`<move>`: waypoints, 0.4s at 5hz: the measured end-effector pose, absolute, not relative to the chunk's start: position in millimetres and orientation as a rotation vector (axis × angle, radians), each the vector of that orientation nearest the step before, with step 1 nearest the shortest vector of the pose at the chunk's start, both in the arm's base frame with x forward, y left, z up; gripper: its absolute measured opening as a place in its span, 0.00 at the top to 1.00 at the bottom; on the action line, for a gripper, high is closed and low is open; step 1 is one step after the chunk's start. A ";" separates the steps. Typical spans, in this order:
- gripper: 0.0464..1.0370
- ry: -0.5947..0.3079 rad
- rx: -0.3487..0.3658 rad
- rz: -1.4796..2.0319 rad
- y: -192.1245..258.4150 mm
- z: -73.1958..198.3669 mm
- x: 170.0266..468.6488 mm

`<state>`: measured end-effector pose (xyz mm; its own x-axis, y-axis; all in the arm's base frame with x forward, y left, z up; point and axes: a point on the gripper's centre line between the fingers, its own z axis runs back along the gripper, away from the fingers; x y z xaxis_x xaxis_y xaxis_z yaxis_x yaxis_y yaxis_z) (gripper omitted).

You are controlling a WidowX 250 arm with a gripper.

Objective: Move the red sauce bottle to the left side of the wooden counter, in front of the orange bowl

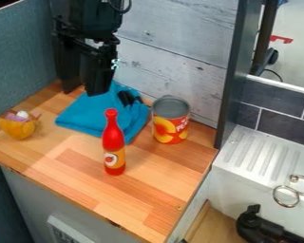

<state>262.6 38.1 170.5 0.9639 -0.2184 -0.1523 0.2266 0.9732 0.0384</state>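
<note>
In the camera view, the black two-finger gripper (85, 93) hangs beside the crumpled blue cloth (83, 112) on the wooden worktop (142, 201), fingers spread apart. Nearby stand a slim red bottle (113, 138) with a fruit-pictured label and an open cylindrical can (170, 124), its red-and-yellow label carrying pale lettering.
</note>
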 end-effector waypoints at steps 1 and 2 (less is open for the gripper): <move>0.03 0.175 0.050 -0.226 38.0 163.5 262.2; 0.03 0.168 0.051 -0.236 39.2 145.6 275.4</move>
<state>275.4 39.2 145.6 0.9584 -0.2287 -0.1710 0.2371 0.9710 0.0302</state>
